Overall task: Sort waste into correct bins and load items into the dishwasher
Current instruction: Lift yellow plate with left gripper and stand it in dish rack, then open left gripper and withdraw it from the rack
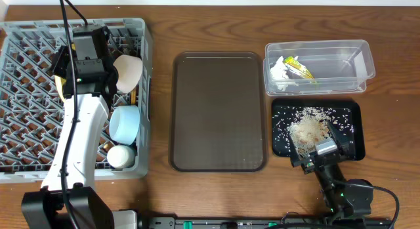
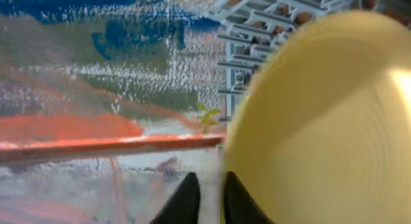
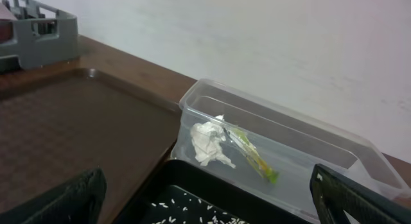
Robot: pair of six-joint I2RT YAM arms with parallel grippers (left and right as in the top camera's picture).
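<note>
Plate [image 2: 321,121] on edge in rack [image 1: 39,25]

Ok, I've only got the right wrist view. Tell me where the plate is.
Observer: The left gripper grips the plate by its rim, over the far half of the rack.
Operator: Give me the bowls too.
Observer: Both lie in the rack's right side, white bowl farther back, blue bowl nearer.
Operator: Now the rice.
Observer: The rice is heaped mid black tray; you catch only stray grains.
</note>
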